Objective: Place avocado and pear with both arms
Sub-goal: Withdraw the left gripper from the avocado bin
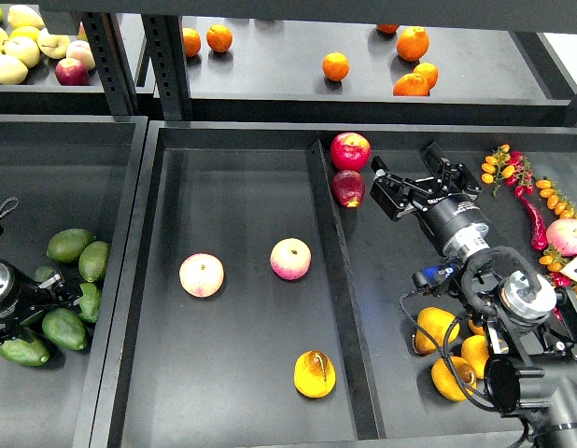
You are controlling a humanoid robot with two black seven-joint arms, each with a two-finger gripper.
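In the head view, looking down over the dark grey trays, I see my right gripper [412, 186] reaching up into the right-hand compartment, its two black fingers spread wide and holding nothing. Just to its left, against the divider, sit two red fruits: a brighter red apple [350, 150] above and a darker red one [348, 188] below it, the lower one near the gripper's left finger but apart from it. The pear [315, 373] lies low in the middle tray [234, 411], yellow-orange with a brownish mark, close to the divider and free of either arm. Higher in the same tray rest two pink-yellow round fruits [202, 274], well apart from each other and from the pear. Beside my right forearm, in the right compartment, a cluster of other yellow pears [438, 329] lies partly hidden under the arm and its cable. Along the far right edge I see small orange and red peppers [519, 177] and another pink fruit [568, 236]. On the left, my left gripper [48, 293] sits among a heap of green avocados [70, 245] in the left tray [111, 187]; it is dark and seen end-on, so I cannot tell whether its fingers are apart or closed, nor whether it grips anything. The avocado [64, 329] lies just below it, dark green and close against the gripper. On the upper shelf are oranges [336, 66] and, at far left, pale yellow apples [16, 47].
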